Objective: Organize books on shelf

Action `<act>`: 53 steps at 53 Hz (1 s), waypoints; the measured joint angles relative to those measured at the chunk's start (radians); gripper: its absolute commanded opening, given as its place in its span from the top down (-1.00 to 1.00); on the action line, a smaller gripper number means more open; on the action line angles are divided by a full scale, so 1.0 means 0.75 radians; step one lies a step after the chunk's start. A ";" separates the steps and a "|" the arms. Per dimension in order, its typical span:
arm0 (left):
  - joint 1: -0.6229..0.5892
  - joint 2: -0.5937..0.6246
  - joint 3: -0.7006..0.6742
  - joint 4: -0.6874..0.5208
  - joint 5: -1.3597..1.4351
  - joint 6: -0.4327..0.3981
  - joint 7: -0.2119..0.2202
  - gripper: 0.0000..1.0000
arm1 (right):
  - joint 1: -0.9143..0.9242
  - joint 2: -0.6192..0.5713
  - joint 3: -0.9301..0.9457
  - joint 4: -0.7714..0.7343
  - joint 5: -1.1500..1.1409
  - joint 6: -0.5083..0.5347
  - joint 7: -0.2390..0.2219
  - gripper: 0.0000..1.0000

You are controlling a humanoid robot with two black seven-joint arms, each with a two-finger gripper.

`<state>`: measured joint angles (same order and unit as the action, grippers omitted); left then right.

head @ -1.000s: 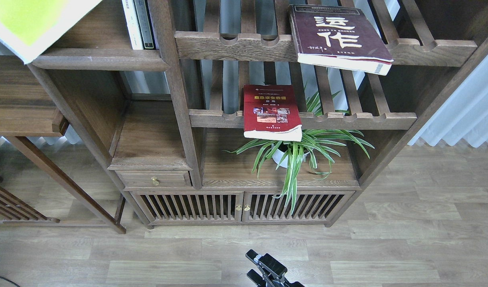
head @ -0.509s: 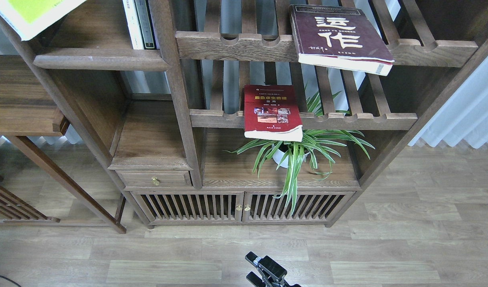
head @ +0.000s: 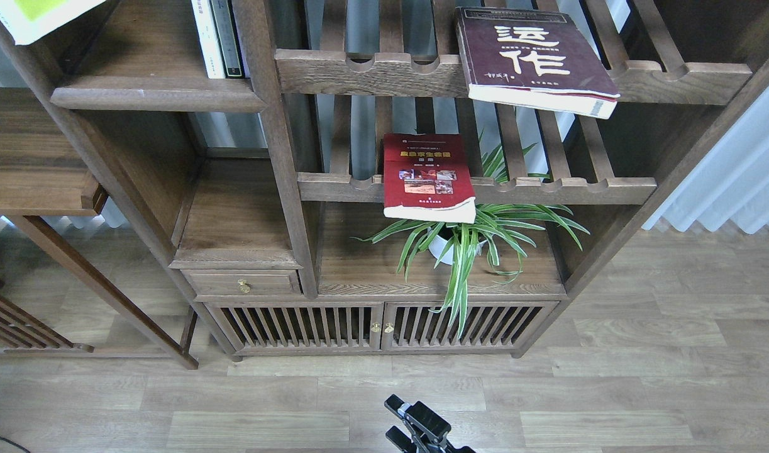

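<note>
Moved: yellow-green book [head: 29, 16] slid farther up and left, nearly out of frame; gripper [head: 415, 428] at bottom edge slightly higher.
Fingers: parted, holding nothing.
Books: maroon book [head: 535, 60], red book [head: 427, 177] overhanging slatted racks [head: 547, 189]; solid shelf [head: 158, 94] left.
Handling: floppy paperbacks, probably best gripped at overhanging edge.

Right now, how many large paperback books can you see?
3: maroon book on the upper slatted rack, red book on the lower rack, yellow-green book top left, mostly cropped.

Maroon book [head: 535, 60], red book [head: 427, 176], dark-brown shelf [head: 158, 94]
</note>
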<state>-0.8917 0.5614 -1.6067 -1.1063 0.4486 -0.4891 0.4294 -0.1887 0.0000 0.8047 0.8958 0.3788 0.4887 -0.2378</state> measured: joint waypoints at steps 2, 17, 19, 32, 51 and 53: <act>-0.020 -0.001 0.021 0.023 0.007 0.000 -0.003 0.89 | 0.000 0.000 0.000 0.001 0.000 0.000 0.000 -0.69; -0.202 -0.025 0.150 0.177 0.089 0.000 -0.051 0.89 | 0.000 0.000 -0.004 0.026 -0.002 0.000 0.000 -0.76; -0.219 -0.028 0.155 0.198 0.107 0.000 -0.072 0.89 | 0.001 0.000 -0.005 0.030 -0.002 0.000 0.000 -0.78; -0.278 -0.092 0.196 0.342 0.197 0.000 -0.287 0.89 | 0.014 0.000 -0.013 0.037 0.000 0.000 0.000 -0.93; -0.310 -0.226 0.404 0.489 0.216 0.023 -0.701 0.89 | 0.020 0.000 -0.010 0.041 0.004 0.000 0.000 -0.96; -0.310 -0.234 0.426 0.504 0.222 0.027 -0.731 0.89 | 0.020 0.000 -0.010 0.044 0.004 0.000 0.000 -0.96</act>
<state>-1.1244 0.3857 -1.2872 -0.7284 0.6151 -0.4692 -0.1187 -0.1734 0.0000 0.7969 0.9286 0.3818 0.4887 -0.2378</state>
